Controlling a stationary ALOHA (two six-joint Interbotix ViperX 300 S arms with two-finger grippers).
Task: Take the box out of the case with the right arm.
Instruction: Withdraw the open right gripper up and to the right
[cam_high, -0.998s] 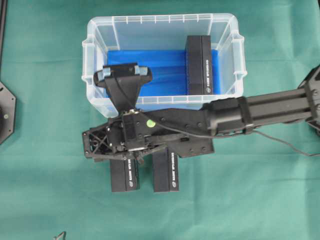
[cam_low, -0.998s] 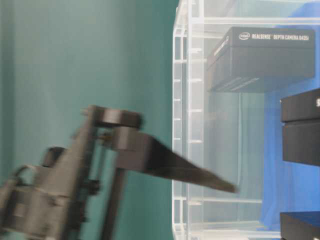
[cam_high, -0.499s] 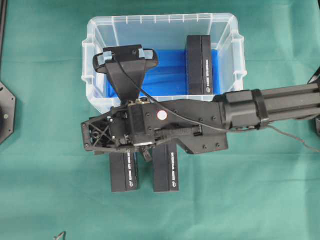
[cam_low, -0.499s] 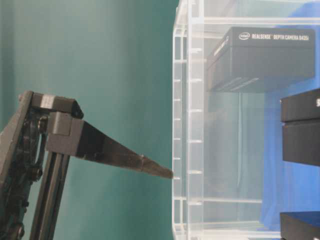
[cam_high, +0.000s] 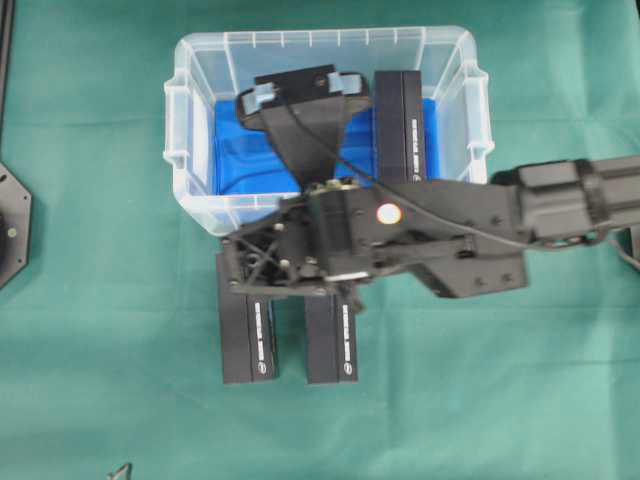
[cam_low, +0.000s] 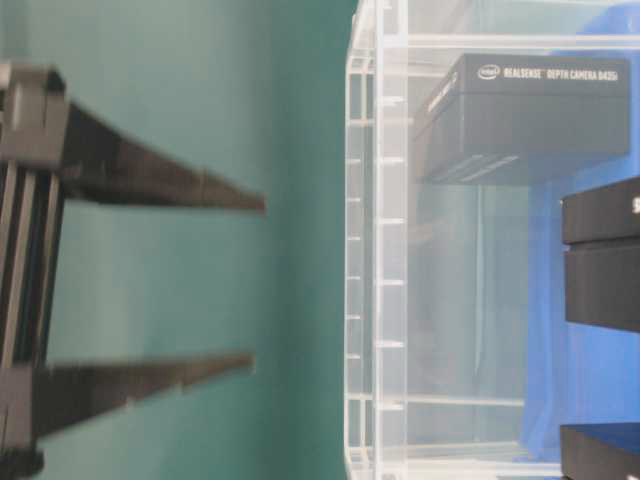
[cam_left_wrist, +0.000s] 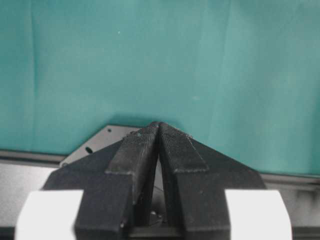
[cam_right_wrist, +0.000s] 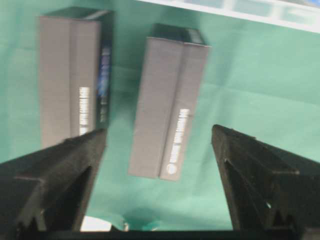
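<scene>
The right arm's tool (cam_right_wrist: 159, 145) stands wide and holds nothing, hanging above two black boxes that lie side by side on the green tabletop (cam_high: 100, 380), the nearer box (cam_right_wrist: 167, 102) between its fingers and the other box (cam_right_wrist: 75, 80) at about 10 o'clock. The clear case (cam_high: 190, 60) sits at 12 o'clock from them, and one black box (cam_high: 400, 125) lies inside on the blue lining at its right side. The left tool (cam_left_wrist: 159, 131) has its fingers pressed together, holding nothing.

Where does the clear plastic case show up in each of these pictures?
Overhead: the case is at top centre.
Table-level: its clear side wall fills the right half.
Left wrist: not in it.
Right wrist: only a pale rim strip at the top edge.
Shared landmark: the green cloth.
</scene>
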